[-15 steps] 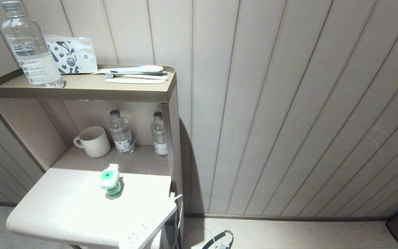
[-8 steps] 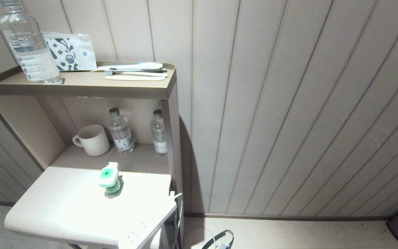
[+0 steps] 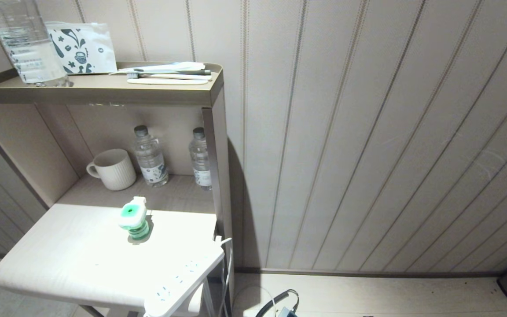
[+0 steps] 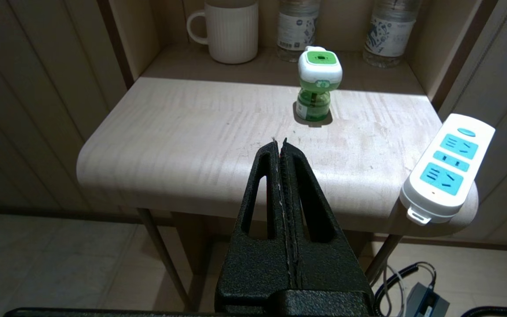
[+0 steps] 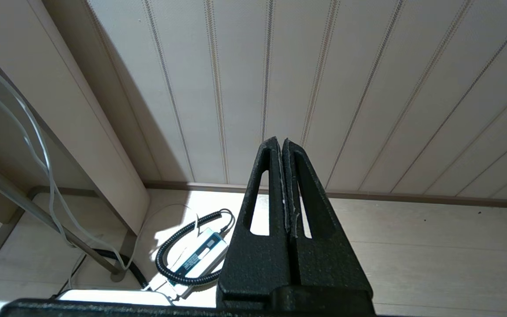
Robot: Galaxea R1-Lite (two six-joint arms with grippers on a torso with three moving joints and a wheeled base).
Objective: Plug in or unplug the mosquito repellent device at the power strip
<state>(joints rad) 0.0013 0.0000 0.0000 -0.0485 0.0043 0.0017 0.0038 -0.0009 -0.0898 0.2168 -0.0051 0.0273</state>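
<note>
Black and pressed together, the jaws of the left gripper (image 4: 280, 143) hang in front of the table (image 4: 156, 145), holding nothing. The right gripper (image 5: 282, 143), jaws likewise together and empty, points at the floor beside the wall, well away from the work. On the table's near right corner lies the strip (image 4: 447, 167), all visible sockets free. Farther back, the device (image 4: 318, 83) stands upright on its bottle, well apart from the strip, just before the shelf with the mug (image 4: 229, 28). So plugging in has not begun: reaching, grasping, carrying and inserting the device all remain.
</note>
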